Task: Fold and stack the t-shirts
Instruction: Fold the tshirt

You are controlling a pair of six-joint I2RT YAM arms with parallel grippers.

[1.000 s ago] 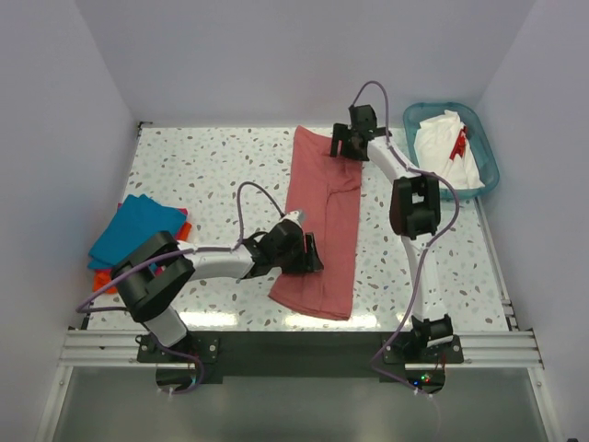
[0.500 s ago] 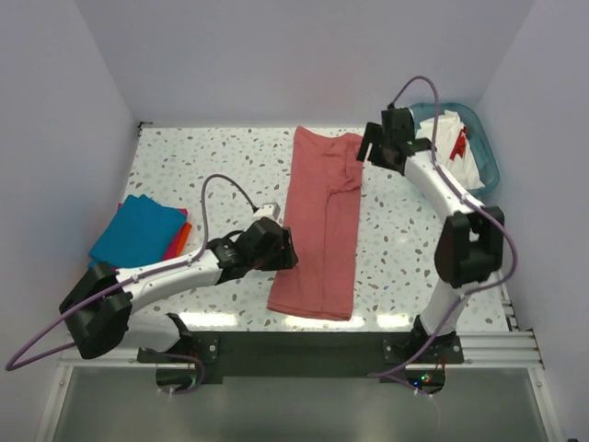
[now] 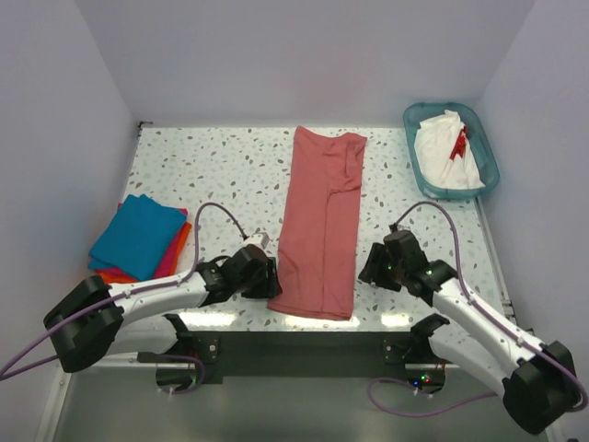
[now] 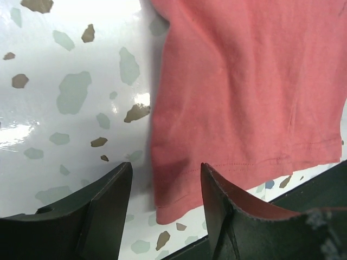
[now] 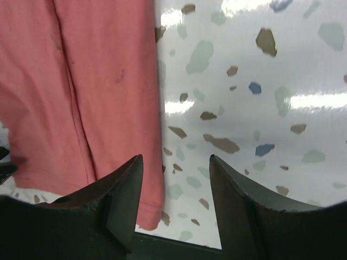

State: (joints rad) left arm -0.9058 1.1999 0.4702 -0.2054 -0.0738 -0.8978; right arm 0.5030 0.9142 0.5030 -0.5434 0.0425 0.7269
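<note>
White speckled terrazzo [image 3: 221,175], glossy under the lights, forms the tabletop. At its left edge sits a stack of folded shirts: a teal t-shirt [image 3: 138,235] on top, with an orange one [image 3: 181,239] peeking out beneath. The left gripper [image 4: 165,173] hovers with its jaws parted and empty over the near left corner of the salmon-red t-shirt [image 3: 322,221]. This shirt is soft, matte knit, folded into a long narrow strip running down the middle of the table. The right gripper [image 5: 176,160] is likewise spread over its near right edge, clasping nothing. Far right, a teal plastic basket [image 3: 492,170] holds a crumpled white t-shirt [image 3: 442,152] with a red mark.
</note>
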